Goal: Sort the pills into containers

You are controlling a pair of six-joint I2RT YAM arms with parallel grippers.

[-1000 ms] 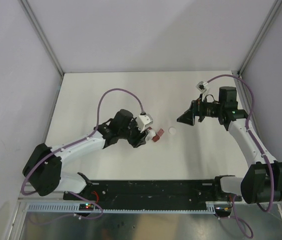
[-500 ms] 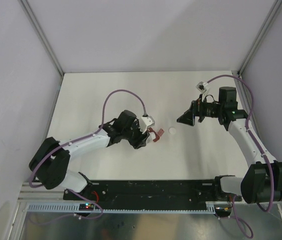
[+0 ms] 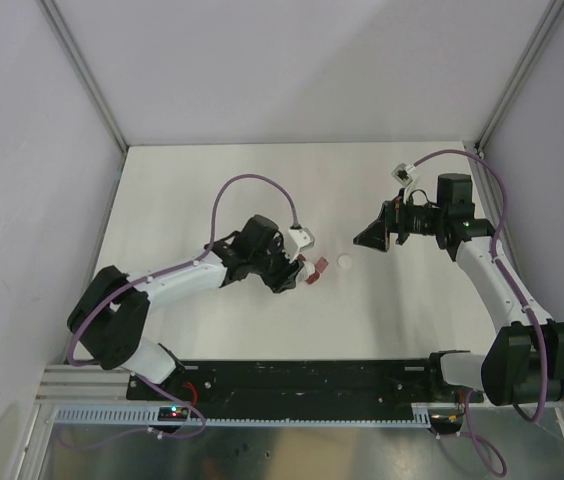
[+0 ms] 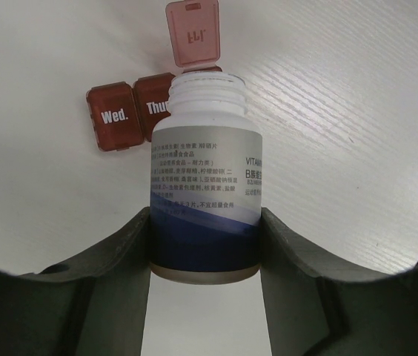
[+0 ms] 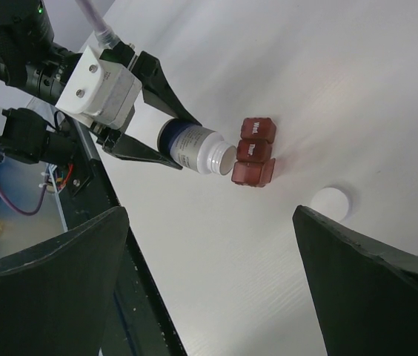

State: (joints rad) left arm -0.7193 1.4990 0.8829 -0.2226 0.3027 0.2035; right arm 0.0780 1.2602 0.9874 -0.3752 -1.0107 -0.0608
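Observation:
My left gripper (image 3: 290,263) is shut on a white bottle (image 4: 205,185) with a blue label, gripping its base. The bottle has no cap and lies tipped, its mouth at the containers (image 4: 116,115), a dark red pill box (image 3: 313,268). The box's end lid (image 4: 192,33) stands open; the compartments marked Wed. and Thu. are closed. In the right wrist view the bottle (image 5: 194,148) points at the box (image 5: 255,152). No pills show. My right gripper (image 3: 372,238) hangs open and empty, right of the box.
The bottle's white cap (image 3: 345,263) lies on the table just right of the pill box, also seen in the right wrist view as a white cap (image 5: 331,202). The black rail (image 3: 312,378) runs along the near edge.
My left gripper has come down a little, keeping the bottle's mouth at the pill box. The right arm has not moved.

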